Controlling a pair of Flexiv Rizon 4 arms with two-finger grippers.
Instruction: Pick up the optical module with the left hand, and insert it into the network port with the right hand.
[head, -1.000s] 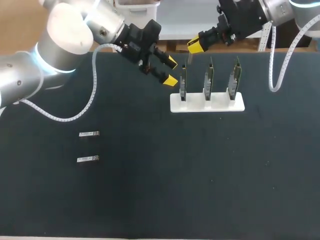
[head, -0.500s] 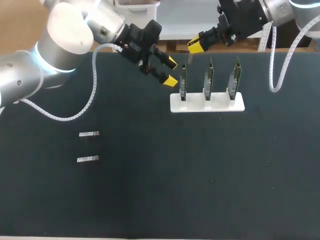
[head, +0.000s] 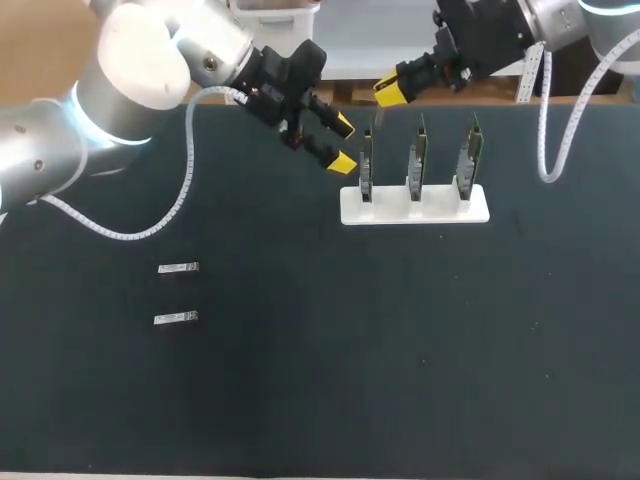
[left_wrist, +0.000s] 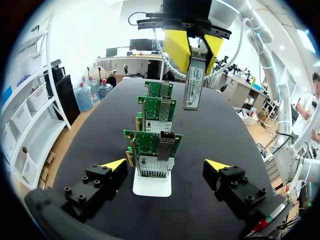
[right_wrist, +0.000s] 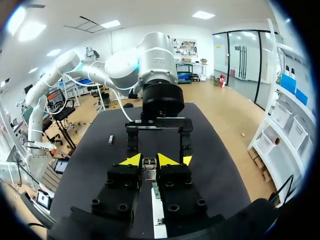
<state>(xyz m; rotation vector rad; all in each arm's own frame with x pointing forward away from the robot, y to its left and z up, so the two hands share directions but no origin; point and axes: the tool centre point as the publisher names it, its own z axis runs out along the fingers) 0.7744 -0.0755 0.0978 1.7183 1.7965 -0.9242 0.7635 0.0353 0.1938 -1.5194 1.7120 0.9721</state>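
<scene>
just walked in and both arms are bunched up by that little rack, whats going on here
The right hand is shut on an optical module, holding it upright above the end network card of three standing in a white stand; it is not in a port yet. The left hand is open and empty beside that same card. Two more optical modules lie flat on the black table, away from both arms.
</scene>
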